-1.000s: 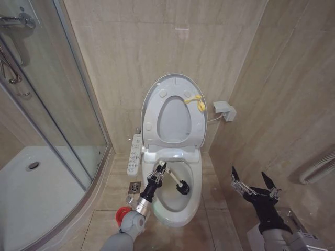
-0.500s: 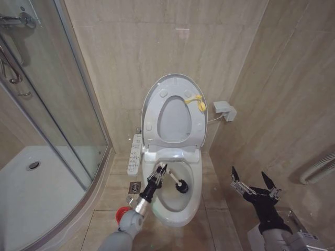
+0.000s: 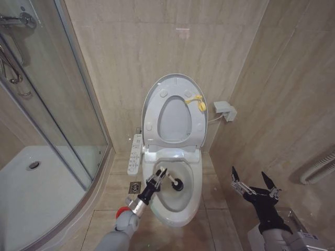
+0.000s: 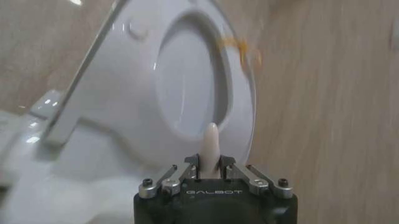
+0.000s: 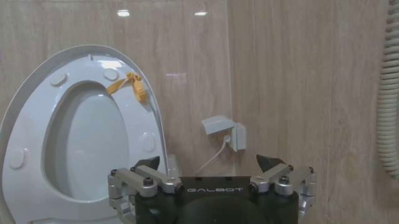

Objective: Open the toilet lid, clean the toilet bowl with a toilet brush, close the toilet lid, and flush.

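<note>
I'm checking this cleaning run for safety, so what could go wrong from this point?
The left pincer grips the toilet brush near the end of its thin handle, so scrubbing pressure might lever it loose. The arm crosses the toilet bowl rim and could knock it. The toilet lid stands raised behind the brush and might get bumped.

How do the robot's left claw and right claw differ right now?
The left claw is shut on the thin white stick handle of the toilet brush, over the white ceramic toilet bowl; the right claw is open and empty. Left reaches forward; right hangs beside the bowl. Both are black and metal.
</note>
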